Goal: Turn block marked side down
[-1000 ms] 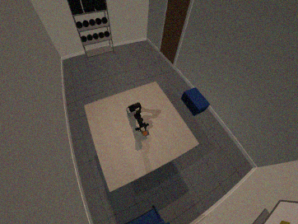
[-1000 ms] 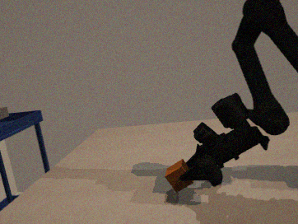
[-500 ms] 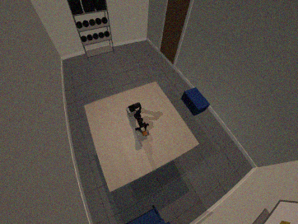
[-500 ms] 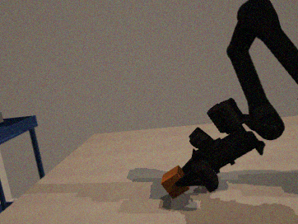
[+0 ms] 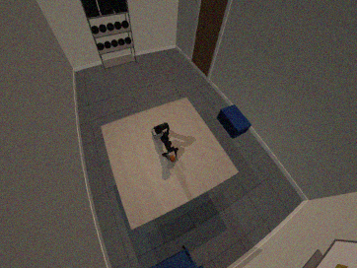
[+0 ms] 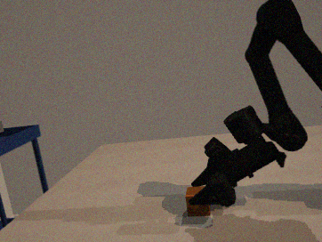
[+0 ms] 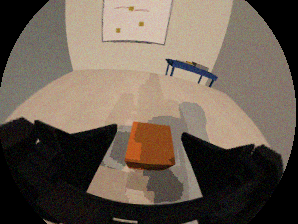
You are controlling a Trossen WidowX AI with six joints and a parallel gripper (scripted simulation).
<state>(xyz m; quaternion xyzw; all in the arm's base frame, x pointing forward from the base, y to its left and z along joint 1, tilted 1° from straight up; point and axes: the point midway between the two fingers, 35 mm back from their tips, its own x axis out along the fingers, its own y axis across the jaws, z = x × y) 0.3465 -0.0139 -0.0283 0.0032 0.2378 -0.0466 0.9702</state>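
Note:
An orange block sits on the pale table top and looks level in the exterior view. In the wrist view its top and near faces show plain orange with shadow on them; I cannot make out a marked side. My gripper is open, tilted down toward the block. Its fingers stand on either side of the block, with a gap on each side in the wrist view. In the exterior view the near finger hides part of the block. The block's underside is hidden.
A blue table stands beyond the table's edge. A blue box is on the floor to the right in the top view, and a rack of dumbbells stands at the back wall. Shadows of the arm cross the table top.

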